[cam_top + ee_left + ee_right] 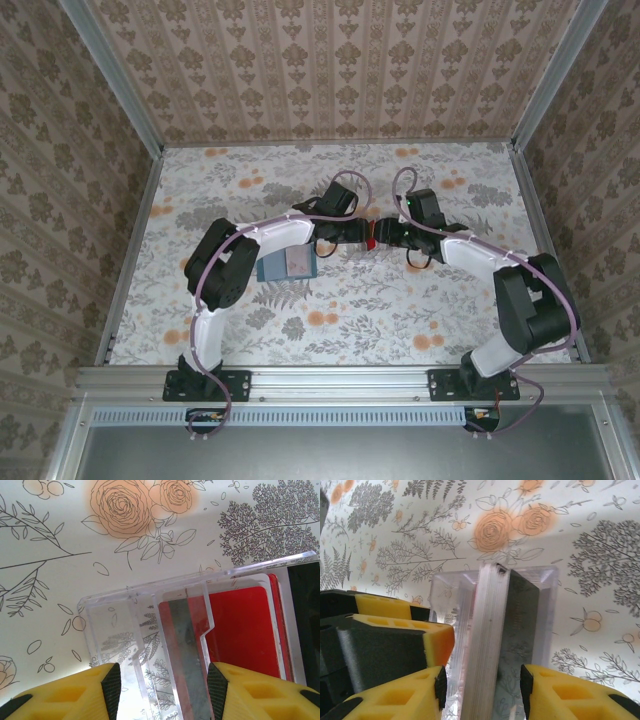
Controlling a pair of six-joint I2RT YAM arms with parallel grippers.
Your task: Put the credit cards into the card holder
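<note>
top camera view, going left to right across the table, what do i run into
left arm's black elbow joint → teal-blue rectangular folding card holder → bright red plastic credit card → right arm's black elbow joint

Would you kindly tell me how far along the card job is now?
Done: the card holder appears open. In hand: left gripper and right gripper are both at the clear tray, which holds red credit cards. Remaining: carrying cards to the holder.
</note>
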